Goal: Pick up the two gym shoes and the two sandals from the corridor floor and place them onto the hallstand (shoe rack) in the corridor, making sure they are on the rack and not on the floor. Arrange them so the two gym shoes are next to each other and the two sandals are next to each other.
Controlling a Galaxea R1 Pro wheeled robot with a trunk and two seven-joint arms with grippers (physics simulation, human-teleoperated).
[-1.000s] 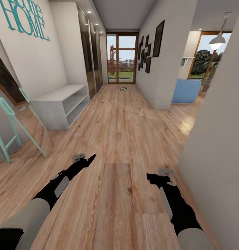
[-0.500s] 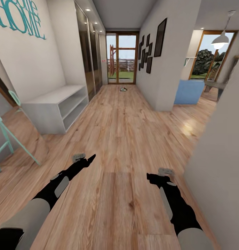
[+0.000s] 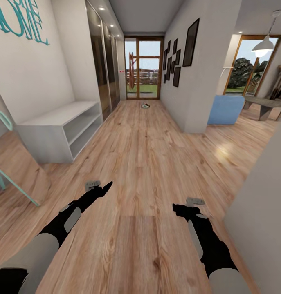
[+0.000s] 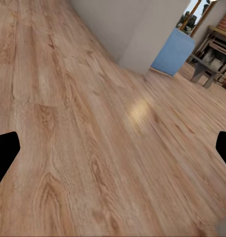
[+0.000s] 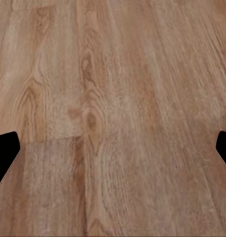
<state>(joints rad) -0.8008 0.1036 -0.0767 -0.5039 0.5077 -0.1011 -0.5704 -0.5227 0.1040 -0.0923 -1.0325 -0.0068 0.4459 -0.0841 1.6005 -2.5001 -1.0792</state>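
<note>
Far down the corridor floor (image 3: 140, 163), before the wood-framed glass door (image 3: 143, 67), lies a small pale and dark shape (image 3: 145, 105); it looks like footwear but is too small to name. The pale grey hallstand (image 3: 54, 122) stands against the wall on the left, its bench top and two open shelves bare. My left gripper (image 3: 100, 186) and right gripper (image 3: 185, 205) hover low over the planks, both open and holding nothing. In each wrist view the black fingertips (image 4: 4, 150) (image 5: 4, 148) sit wide apart over bare wood.
Mirrored wardrobe doors (image 3: 105, 69) follow the hallstand on the left. A wall with black-framed pictures (image 3: 185, 45) lines the right, ending at a corner with a blue armchair (image 3: 225, 109) behind it. A pale wall (image 3: 263, 212) is close on my right. A teal frame (image 3: 9, 179) leans at left.
The whole view has shifted: the camera has moved forward along the corridor, so the hallstand and the right-hand room appear nearer and wider. Both arms hold the same pose.
</note>
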